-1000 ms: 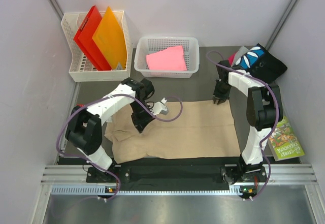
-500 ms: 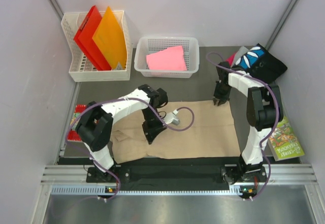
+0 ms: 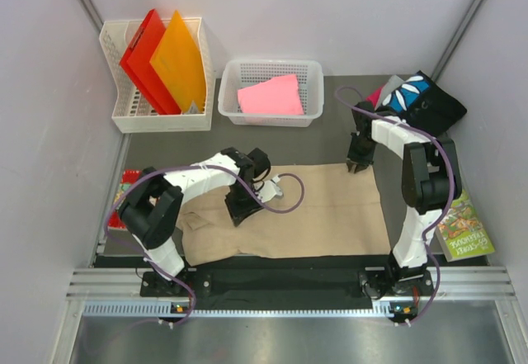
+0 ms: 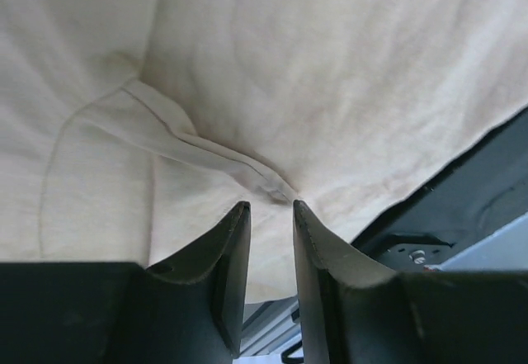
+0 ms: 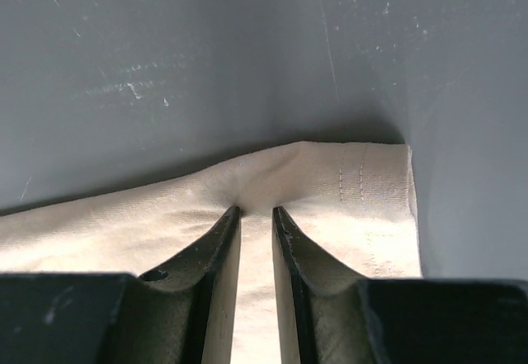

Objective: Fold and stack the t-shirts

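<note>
A tan t-shirt [image 3: 330, 207] lies spread on the dark mat. My left gripper [image 3: 236, 212] is down on its left part. In the left wrist view the narrow jaws [image 4: 270, 205] are part open near a raised crease of the tan cloth [image 4: 330, 67]. My right gripper [image 3: 356, 165] is at the shirt's far right corner, and its jaws [image 5: 256, 209] are shut on a puckered bit of the hem [image 5: 355, 174]. A pink t-shirt [image 3: 271, 96] lies folded in a white basket [image 3: 239, 71]. The black printed t-shirt [image 3: 422, 98] lies heaped with grey and magenta ones [image 3: 384, 90] at the far right.
A white mesh rack [image 3: 115, 116] at the far left holds red [image 3: 142, 59] and orange folders [image 3: 179, 63]. A book [image 3: 466, 224] lies at the right edge and another [image 3: 124, 197] at the left edge. The metal rail [image 3: 289, 286] runs along the near side.
My left gripper came down toward the tan shirt. The right arm has not moved.
</note>
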